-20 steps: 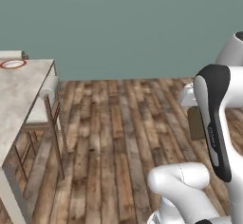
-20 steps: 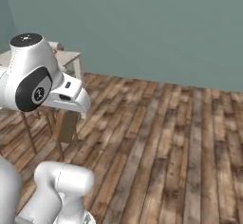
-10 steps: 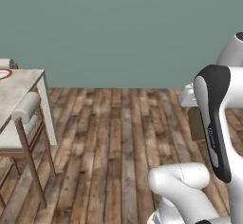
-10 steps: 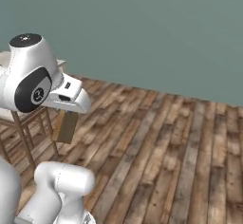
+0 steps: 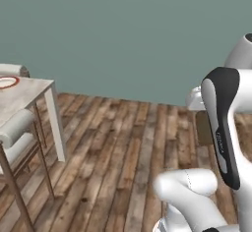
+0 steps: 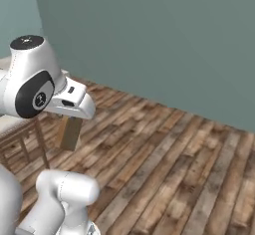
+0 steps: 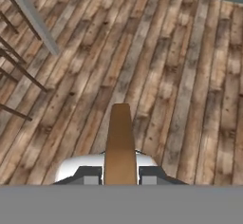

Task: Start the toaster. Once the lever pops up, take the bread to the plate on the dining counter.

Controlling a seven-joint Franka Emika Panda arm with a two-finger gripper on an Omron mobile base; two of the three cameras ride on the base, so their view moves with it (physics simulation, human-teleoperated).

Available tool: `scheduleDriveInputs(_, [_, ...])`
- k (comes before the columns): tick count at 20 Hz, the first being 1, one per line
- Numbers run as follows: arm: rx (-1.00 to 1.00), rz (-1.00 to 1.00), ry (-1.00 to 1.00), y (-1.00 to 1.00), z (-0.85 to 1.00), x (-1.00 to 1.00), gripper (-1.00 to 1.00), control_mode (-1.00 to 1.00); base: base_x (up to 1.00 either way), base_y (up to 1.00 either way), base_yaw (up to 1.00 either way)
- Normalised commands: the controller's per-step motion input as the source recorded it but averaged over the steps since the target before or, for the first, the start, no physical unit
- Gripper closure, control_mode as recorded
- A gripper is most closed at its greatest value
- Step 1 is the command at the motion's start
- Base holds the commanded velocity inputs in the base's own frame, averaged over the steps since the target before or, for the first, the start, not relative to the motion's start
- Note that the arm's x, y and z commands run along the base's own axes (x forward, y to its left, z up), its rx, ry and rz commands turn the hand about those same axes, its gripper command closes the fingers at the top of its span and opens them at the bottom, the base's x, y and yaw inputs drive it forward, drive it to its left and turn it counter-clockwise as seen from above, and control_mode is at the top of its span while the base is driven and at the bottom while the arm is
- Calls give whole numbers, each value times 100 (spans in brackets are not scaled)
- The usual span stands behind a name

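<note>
Bread (image 7: 120,142), a tan-brown slice seen edge-on in the hand view, sits clamped between the claw's (image 7: 120,174) two dark tips and sticks out ahead of it over bare plank floor (image 7: 190,76). Far to the left of the claw, and well apart from it, the plate (image 5: 6,82) with its red rim lies on the dining counter (image 5: 30,91), cut by the frame edge though a good part of it shows; a chair (image 5: 17,142) stands tucked against that counter, lower than the top and nearer the claw than the plate is. I judge the carry to be mid-way, with the set-down not yet begun. The main risk is the slice slipping: it is held by one narrow edge and hangs free beyond the tips, so a jolt from the driving base or a quick swing of the arm could tip it out onto the planks. A second risk is clipping the chair back or the counter's white leg (image 5: 55,128) when the arm reaches left, since both stand between claw and plate. In the right base view the slice (image 6: 68,133) hangs below the white hand, whose body hides the tips. How much of the slice lies inside the grip cannot be told, and the counter's far end lies out of frame.
</note>
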Motion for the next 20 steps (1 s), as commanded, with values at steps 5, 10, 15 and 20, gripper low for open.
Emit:
scheduleDriveInputs(5, [0, 0, 0, 0, 0, 0, 100, 100, 86, -77, 43])
scheduleDriveInputs(10, [0, 0, 0, 0, 0, 0, 100, 100, 79, -79, 44])
scheduleDriveInputs(15, [0, 0, 0, 0, 0, 0, 100, 100, 74, -79, 45])
scheduleDriveInputs(20, [0, 0, 0, 0, 0, 0, 100, 100, 72, -78, 46])
